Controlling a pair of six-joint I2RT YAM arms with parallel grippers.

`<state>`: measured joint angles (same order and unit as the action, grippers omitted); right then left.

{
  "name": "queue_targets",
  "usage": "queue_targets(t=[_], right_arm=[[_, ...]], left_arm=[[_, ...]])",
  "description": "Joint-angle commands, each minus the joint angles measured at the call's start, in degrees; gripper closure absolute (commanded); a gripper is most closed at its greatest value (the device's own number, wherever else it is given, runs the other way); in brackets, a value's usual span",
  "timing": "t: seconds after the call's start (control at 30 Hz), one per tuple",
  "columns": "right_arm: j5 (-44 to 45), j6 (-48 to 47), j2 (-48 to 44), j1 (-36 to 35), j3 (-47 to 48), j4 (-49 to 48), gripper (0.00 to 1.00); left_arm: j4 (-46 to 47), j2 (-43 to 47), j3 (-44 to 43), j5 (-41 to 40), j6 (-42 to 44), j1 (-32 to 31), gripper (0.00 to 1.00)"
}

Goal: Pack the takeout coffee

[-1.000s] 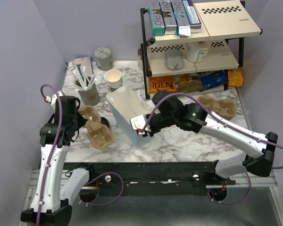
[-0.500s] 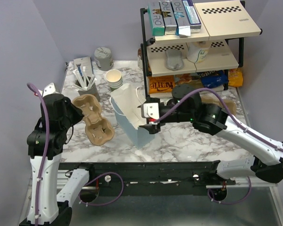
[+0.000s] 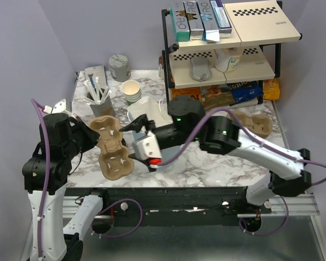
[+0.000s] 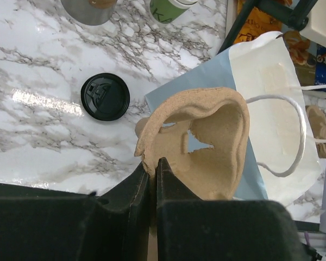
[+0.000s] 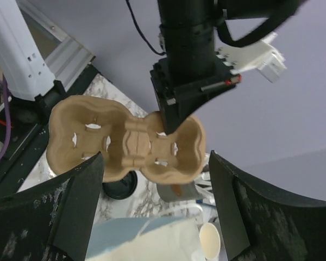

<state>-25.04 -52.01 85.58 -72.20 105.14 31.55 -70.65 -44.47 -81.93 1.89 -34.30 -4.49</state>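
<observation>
Currently | left gripper [image 4: 153,168] is pinching cup carrier [image 4: 206,147] edgewise | right gripper [image 5: 156,157] is gaping empty | thin hold is risking slip

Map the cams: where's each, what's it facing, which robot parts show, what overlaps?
Top external: above and behind, looking down at the table; both arms show.
Left wrist: looks down past the left gripper, shut on the cup carrier, at paper bag and black lid.
Right wrist: faces the left gripper; the open right gripper frames the view.
Shared: all three see the cup carrier.

Two cup carriers [image 3: 112,153] [image 3: 261,125], one bag [image 4: 263,100]
</observation>
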Motion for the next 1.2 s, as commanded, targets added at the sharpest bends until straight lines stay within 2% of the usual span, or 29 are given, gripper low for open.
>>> queue_targets(t=[0.0, 0.3, 0.5, 0.67, 0.9, 1.0, 1.03, 1.1, 1.13, 1.17], right_arm=[[0.7, -2.7, 9.1, -2.1, 7.8, 10.4, 0.15], [2.8, 1.2, 21.6, -2.9, 16.7, 13.1, 0.19], [1.7, 3.8, 24.4, -3.1, 18.0, 12.0, 0.20], [2.1, 6.0, 26.0, -3.2, 17.7, 11.5, 0.26], [4.5, 9.2, 27.4, -3.3, 17.6, 9.3, 0.26], [5.7, 9.8, 27.4, -3.2, 17.4, 8.2, 0.35], [6.0, 10.2, 27.4, -3.2, 17.2, 7.8, 0.42], [6.5, 11.4, 27.1, -3.2, 17.1, 6.3, 0.46], [6.6, 11.8, 26.7, -3.2, 16.4, 5.7, 0.48], [7.2, 12.0, 26.5, -3.2, 16.0, 5.1, 0.48]], left_arm=[[-3.3, 2.5, 0.0, 1.3, -1.0, 0.4, 0.87], [-5.4, 4.7, 0.0, -4.4, -2.0, 0.4, 0.87], [-4.7, 5.0, 0.6, -4.8, -3.2, 0.4, 0.87], [-3.2, 5.1, 1.2, -4.1, -3.8, 0.4, 0.87], [-2.1, 5.5, 1.9, -3.1, -3.3, 0.4, 0.87], [-1.9, 5.6, 2.1, -3.1, -3.0, 0.4, 0.87], [-1.9, 5.8, 2.3, -3.2, -3.0, 0.4, 0.87], [-1.5, 5.7, 2.7, -3.1, -3.0, 0.4, 0.86], [-1.5, 5.7, 2.8, -3.0, -2.8, 0.4, 0.84], [-1.4, 5.8, 2.9, -2.9, -2.6, 0.4, 0.77]])
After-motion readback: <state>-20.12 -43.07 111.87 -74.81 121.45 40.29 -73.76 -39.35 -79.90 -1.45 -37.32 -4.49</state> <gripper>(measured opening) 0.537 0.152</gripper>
